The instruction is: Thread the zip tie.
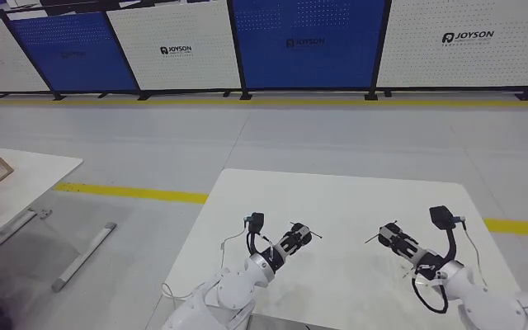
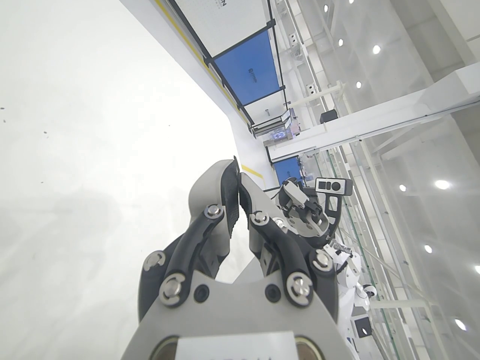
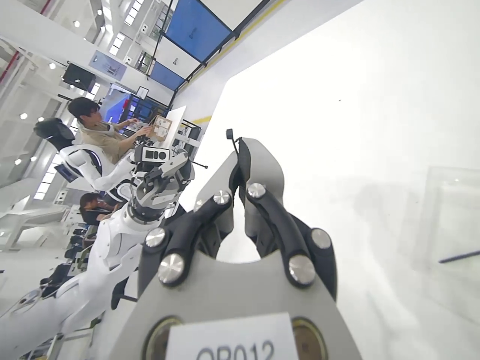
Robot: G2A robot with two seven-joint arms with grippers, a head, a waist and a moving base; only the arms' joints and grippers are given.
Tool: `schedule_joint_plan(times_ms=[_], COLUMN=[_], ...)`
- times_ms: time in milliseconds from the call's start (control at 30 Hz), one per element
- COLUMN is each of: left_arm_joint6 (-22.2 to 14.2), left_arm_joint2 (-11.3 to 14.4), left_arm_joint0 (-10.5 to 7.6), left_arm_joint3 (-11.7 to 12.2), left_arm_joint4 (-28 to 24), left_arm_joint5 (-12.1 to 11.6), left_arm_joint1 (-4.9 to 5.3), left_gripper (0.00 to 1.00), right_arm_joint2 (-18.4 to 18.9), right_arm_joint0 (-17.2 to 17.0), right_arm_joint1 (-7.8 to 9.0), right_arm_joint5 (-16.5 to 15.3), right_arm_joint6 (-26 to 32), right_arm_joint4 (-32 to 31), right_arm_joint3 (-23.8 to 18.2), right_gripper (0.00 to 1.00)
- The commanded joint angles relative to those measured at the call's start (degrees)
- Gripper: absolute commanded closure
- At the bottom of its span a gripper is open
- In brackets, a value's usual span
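Two arms hover over the white table [image 1: 330,198], their tips facing each other with a gap between them. My left gripper [image 1: 301,235] [image 2: 237,174] is shut on a thin black zip tie [image 1: 312,234] that sticks out both sides of its tip; the tie [image 3: 200,166] juts sideways from it in the right wrist view. My right gripper [image 1: 386,235] [image 3: 240,151] is shut on another black zip tie [image 1: 371,239], whose small square head [image 3: 228,133] pokes out just past the fingertips. The two ties do not touch.
A clear plastic tray [image 3: 450,207] lies on the table beside the right gripper, with a dark strip [image 3: 459,256] in it. The table's far edge [image 1: 346,173] lies ahead of both arms. Blue and white partition panels [image 1: 305,41] stand far behind.
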Motion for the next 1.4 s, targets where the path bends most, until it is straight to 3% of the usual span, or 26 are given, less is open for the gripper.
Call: schedule_joint_plan(times_ms=[0,467,667,800,1067,1200,1367], left_arm_joint6=[0.0,0.0,0.0,0.0,0.5,3.3,8.5], left_arm_joint2=[0.0,0.0,0.0,0.0,0.0,2.3,6.3], left_arm_joint0=[0.00,0.00,0.00,0.00,-0.05,-0.41,-1.97], left_arm_joint3=[0.0,0.0,0.0,0.0,0.0,0.1,2.0], left_arm_joint4=[0.0,0.0,0.0,0.0,0.4,2.3,6.4], left_arm_joint5=[0.0,0.0,0.0,0.0,-0.1,0.6,1.8], left_arm_joint1=[0.00,0.00,0.00,0.00,-0.04,-0.66,-1.87], left_gripper=[1.00,1.00,1.00,1.00,1.00,1.00,1.00], right_arm_joint2=[0.0,0.8,3.9,3.5,3.5,3.5,3.5], right_arm_joint0=[0.0,-0.5,-4.2,-5.5,-5.5,-5.5,-5.5], right_arm_joint1=[0.00,-0.19,-0.21,-0.46,-0.46,-0.46,-0.46], right_arm_joint5=[0.0,-0.9,-2.8,-1.3,-1.3,-1.3,-1.3], right_arm_joint6=[0.0,-2.1,-5.0,-7.0,-7.0,-7.0,-7.0], right_arm_joint4=[0.0,0.7,2.1,0.3,0.3,0.3,0.3], right_arm_joint3=[0.0,0.7,-1.2,-2.8,-2.8,-2.8,-2.8], right_gripper=[1.00,1.00,1.00,1.00,1.00,1.00,1.00])
